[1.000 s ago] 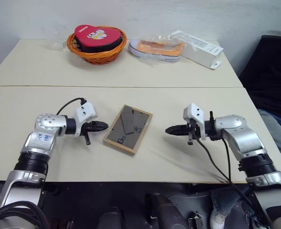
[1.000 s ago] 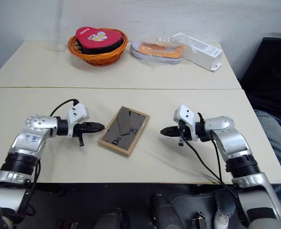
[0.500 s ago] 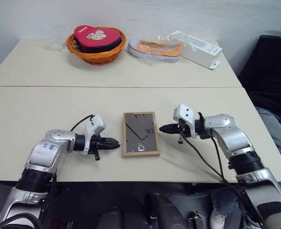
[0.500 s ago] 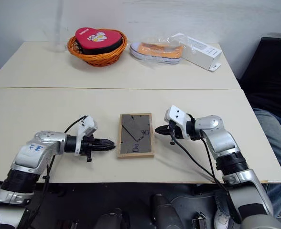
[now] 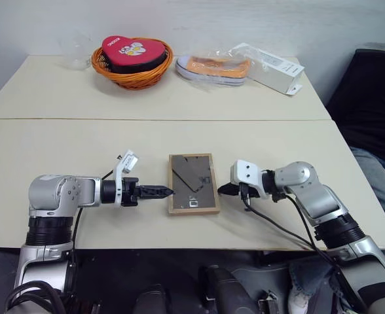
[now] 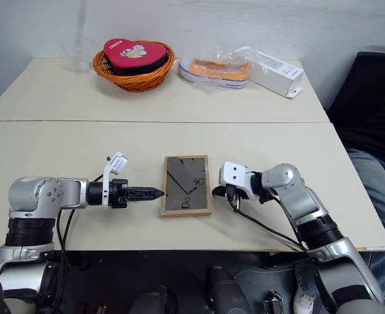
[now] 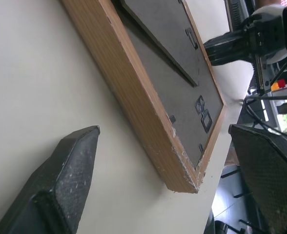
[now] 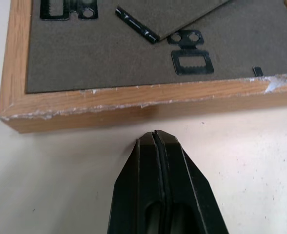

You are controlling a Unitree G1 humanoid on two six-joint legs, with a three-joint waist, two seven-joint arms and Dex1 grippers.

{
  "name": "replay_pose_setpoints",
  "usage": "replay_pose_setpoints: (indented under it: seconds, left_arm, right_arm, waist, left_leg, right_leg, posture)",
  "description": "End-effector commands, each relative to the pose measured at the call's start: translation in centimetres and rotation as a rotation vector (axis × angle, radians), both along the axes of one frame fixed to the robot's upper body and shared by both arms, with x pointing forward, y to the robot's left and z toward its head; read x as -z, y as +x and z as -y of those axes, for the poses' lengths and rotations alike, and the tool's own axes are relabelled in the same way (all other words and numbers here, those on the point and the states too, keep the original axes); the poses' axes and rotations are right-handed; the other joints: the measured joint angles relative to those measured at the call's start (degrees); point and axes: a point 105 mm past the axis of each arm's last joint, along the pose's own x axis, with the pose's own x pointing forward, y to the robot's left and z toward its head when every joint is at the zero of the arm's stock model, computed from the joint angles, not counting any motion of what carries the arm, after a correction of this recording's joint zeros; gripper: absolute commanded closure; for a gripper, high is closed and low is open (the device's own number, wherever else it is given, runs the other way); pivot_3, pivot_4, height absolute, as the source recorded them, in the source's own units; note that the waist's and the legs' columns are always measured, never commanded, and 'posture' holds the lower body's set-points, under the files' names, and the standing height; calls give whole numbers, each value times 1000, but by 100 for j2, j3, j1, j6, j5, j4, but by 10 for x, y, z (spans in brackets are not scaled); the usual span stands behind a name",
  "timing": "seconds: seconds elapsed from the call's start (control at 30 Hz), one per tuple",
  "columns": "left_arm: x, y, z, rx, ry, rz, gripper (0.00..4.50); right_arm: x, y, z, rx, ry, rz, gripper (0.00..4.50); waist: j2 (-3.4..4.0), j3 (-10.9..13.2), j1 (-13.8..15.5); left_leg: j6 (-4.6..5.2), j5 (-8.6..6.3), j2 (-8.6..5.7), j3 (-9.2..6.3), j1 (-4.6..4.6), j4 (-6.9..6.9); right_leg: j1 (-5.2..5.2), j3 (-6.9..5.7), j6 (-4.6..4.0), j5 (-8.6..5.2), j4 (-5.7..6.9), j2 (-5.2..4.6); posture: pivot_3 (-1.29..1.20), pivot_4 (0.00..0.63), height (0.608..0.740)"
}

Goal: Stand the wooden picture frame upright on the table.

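The frame [image 5: 192,182] lies flat, back side up, on the tabletop [image 5: 81,150] between both pincers. The left pincer [image 7: 148,175] is open. The right pincer [image 8: 159,146] is closed, just beside the frame.

Wooden picture frame [image 5: 192,183], between the two grippers: light honey-brown wood border, whitish scuffs along its edges, dark grey back panel with black metal hangers. Table [image 5: 81,144] beneath both grippers: pale cream, plain, crossed by one thin darker seam. Left gripper [image 5: 161,191] and right gripper [image 5: 222,190]: black fingers on white and silver housings. Well beyond the grippers: orange woven basket [image 5: 132,72] holding a red heart-shaped box [image 5: 132,52] with a white and yellow print; orange shoe [image 5: 215,67] with white sole; white box [image 5: 271,67].
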Motion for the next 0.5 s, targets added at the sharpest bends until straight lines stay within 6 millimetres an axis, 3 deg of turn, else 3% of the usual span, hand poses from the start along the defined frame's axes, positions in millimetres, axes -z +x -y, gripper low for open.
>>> replay_pose_setpoints:
  seconds: [0.03,0.13,0.33,0.5]
  left_arm:
    - [26,-12,16,50,40,-111,64]
    - [30,-13,32,64,19,-131,64]
    - [8,-6,48,65,-87,-112,64]
    - [-10,3,40,24,-149,-76,1204]
  right_arm:
    - [-3,-2,-14,-30,6,26,4500]
    - [-4,-1,-21,-28,23,32,4500]
    - [-5,-1,-24,-25,37,33,4500]
    - [-6,-3,-21,-17,51,33,4500]
  waist:
    - [7,-14,5]
    - [10,-34,11]
    - [15,-46,95]
    - [14,-44,83]
  left_leg:
    - [0,0,0,0,2,0]
    - [1,-1,-1,-1,10,0]
    - [11,-8,-2,-9,30,1]
    - [10,-8,-1,-10,28,1]
  right_leg:
    - [2,0,0,0,-2,0]
    - [11,0,0,0,-5,-1]
    - [41,-6,0,0,-18,-2]
    - [40,-8,0,0,-17,-2]
  posture:
    - [0,150,740]
    - [0,150,740]
    - [0,150,740]
    - [0,150,740]
